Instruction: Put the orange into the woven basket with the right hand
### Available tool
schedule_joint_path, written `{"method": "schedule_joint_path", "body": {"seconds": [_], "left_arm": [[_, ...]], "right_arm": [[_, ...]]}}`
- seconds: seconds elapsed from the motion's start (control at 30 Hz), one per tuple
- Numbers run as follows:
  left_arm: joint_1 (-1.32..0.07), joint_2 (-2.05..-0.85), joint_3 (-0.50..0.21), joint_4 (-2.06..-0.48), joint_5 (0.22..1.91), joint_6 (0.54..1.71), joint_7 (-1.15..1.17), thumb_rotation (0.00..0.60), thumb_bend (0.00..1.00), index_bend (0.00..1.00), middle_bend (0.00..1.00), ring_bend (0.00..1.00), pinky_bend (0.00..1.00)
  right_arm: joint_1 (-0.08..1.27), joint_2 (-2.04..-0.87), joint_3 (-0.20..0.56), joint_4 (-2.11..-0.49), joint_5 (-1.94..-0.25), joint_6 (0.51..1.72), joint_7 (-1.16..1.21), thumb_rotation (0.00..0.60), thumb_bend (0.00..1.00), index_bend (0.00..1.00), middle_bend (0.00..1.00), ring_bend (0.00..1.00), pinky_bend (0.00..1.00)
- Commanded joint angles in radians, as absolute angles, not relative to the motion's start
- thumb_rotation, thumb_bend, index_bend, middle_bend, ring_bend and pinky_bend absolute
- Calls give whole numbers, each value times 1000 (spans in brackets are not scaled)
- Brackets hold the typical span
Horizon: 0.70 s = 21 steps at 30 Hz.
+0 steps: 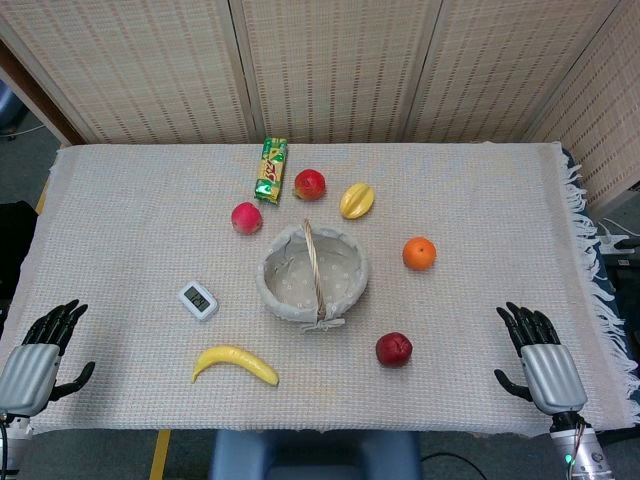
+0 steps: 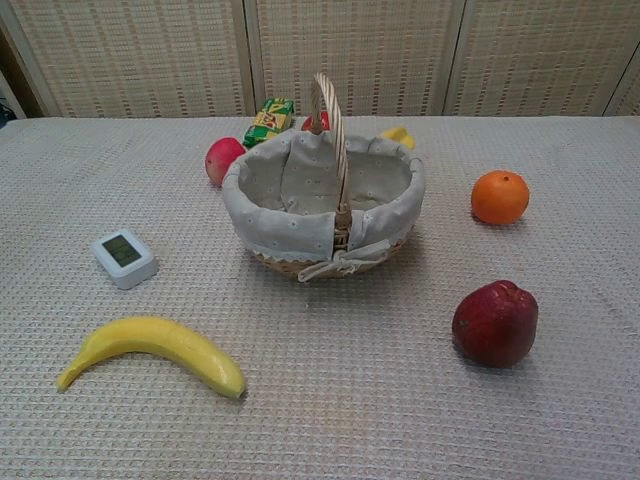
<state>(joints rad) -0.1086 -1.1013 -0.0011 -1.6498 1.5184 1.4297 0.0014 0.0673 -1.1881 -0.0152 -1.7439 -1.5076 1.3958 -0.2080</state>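
Orange (image 1: 419, 253) sits alone on the table, just right of the woven basket (image 1: 285, 290). Looks firm, light and rollable, so wrapping around its middle seems safest. Right robot hand (image 1: 541, 358) rests spread, holding nothing.

I see bright orange orange (image 1: 419, 253), dk red apple (image 1: 394, 349), yellow banana (image 1: 235, 363), woven basket (image 1: 283, 296) w/ grey dotted lining, white timer (image 1: 198, 300), beige waffle-weave tablecloth (image 1: 120, 220), black-and-silver hands (image 1: 541, 362).
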Motion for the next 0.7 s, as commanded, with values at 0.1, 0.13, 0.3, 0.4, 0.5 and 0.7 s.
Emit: {"method": "schedule_joint_path", "body": {"seconds": [0.1, 0.13, 0.3, 0.4, 0.5, 0.7], "left_arm": [[-109, -1102, -2, -1650, 1517, 1430, 0, 600, 331, 0, 0, 0, 103], [-108, -1102, -2, -1650, 1518, 1431, 0, 600, 330, 0, 0, 0, 103], [-107, -1102, -3, -1649, 1515, 1433, -4, 600, 330, 0, 0, 0, 104], [-107, -1102, -3, -1649, 1512, 1430, -6, 600, 330, 0, 0, 0, 104], [-111, -1101, -3, -1649, 1512, 1424, -9, 600, 333, 0, 0, 0, 104], [-113, -1098, -4, -1652, 1502, 1412, -16, 600, 332, 0, 0, 0, 103]], "right_arm": [[70, -1184, -13, -1751, -1499, 1390, -214, 600, 156, 0, 0, 0, 53], [71, -1182, -12, -1754, -1495, 1387, -215, 600, 156, 0, 0, 0, 53], [90, -1159, 13, -1797, -1455, 1364, -236, 600, 130, 0, 0, 0, 52], [102, -1153, 26, -1811, -1438, 1351, -248, 600, 110, 0, 0, 0, 52], [186, -1139, 99, -1845, -1314, 1244, -324, 600, 50, 0, 0, 0, 52], [340, -1183, 219, -1828, -1005, 1092, -448, 600, 33, 0, 0, 0, 51]]}}
